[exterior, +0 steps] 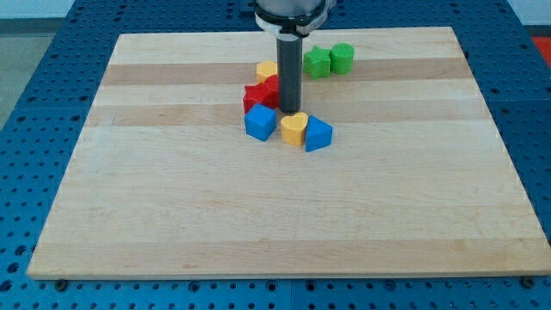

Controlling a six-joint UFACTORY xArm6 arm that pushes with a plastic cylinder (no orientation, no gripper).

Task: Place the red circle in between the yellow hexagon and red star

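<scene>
My tip (291,113) stands in the cluster of blocks near the view's top centre. The yellow hexagon (267,70) lies just left of the rod. Below it is the red star (255,96). A second red piece, which looks like the red circle (274,89), sits against the rod's left side between the two and touches the star; the rod hides part of it. My tip is just right of these red blocks and just above the yellow heart (294,127).
A blue cube (260,122) lies below the red star. A blue triangle (318,134) touches the yellow heart's right side. A green star (318,62) and a green circle (342,58) sit right of the rod. The wooden board (275,224) rests on a blue perforated table.
</scene>
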